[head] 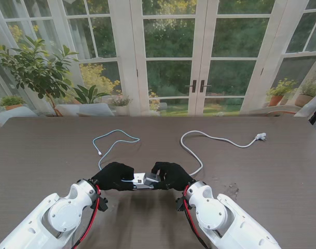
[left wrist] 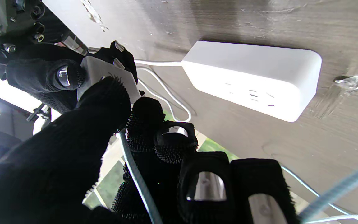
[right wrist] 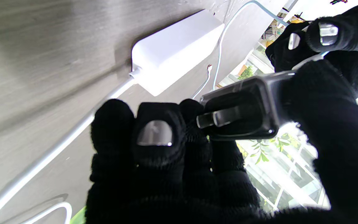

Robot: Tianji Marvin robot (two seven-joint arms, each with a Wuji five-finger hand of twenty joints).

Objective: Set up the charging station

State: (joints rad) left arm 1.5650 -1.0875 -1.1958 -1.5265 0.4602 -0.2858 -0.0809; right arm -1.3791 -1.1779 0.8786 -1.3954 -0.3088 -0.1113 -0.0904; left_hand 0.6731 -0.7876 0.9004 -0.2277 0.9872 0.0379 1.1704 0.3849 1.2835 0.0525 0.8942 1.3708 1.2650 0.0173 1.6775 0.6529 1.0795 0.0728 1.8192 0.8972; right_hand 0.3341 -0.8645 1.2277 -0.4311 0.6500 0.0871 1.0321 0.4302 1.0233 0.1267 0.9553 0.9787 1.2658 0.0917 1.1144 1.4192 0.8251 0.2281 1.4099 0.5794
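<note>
Adapter [head: 146,180] held above table [head: 43,155], between both hands, just over power strip [left wrist: 253,79]. Right hand [head: 170,175] closed on adapter body; prongs exposed. Left hand [head: 114,176] closed on cable [head: 113,140] end at adapter port. Strip cord [head: 209,139] runs away from adapter to plug [head: 260,137]. Risk: misaligned connector jams; opposing pull twists adapter from grip.

Both arms have glossy white rounded shells with red and black cables at the wrists; the left hand [head: 114,176] and right hand [head: 171,175] wear black knit gloves with metallic fingertip inserts
</note>
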